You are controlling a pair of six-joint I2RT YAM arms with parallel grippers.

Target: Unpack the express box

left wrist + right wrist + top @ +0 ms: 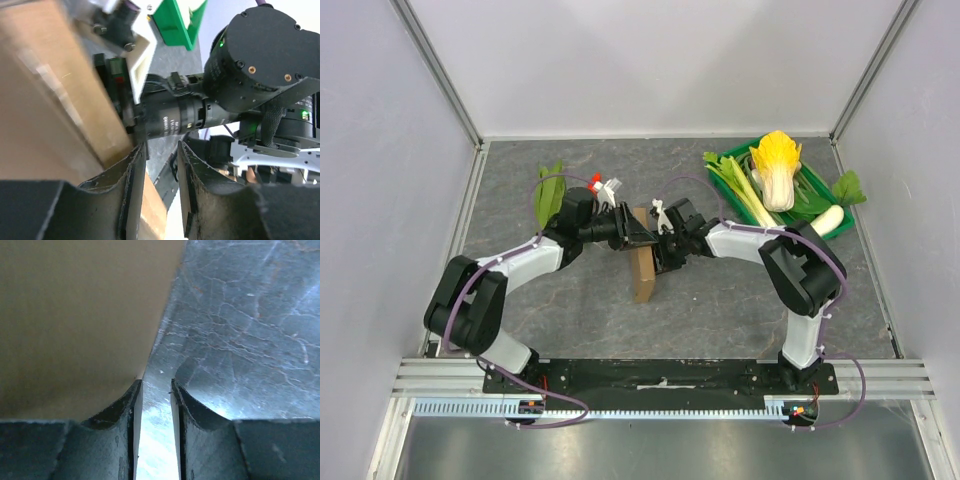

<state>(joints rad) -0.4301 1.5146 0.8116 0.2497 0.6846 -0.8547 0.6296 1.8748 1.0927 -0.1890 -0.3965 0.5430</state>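
Observation:
The express box (644, 275) is a thin brown cardboard box standing on a long edge in the middle of the table. My left gripper (642, 238) is at its far end from the left, and my right gripper (662, 252) is pressed close on its right side. In the left wrist view the box (50, 100) fills the left; the left gripper (161, 147) is open, with a cardboard edge lying against its left finger (131, 180). In the right wrist view the right gripper (156, 382) is narrowly open over bare table, the box (75, 315) outside its left finger.
A green crate (842, 230) at the back right holds a napa cabbage (777, 170), green stalks and a white radish (827, 220). A leafy green vegetable (549, 190) lies at the back left. White walls enclose the table on three sides.

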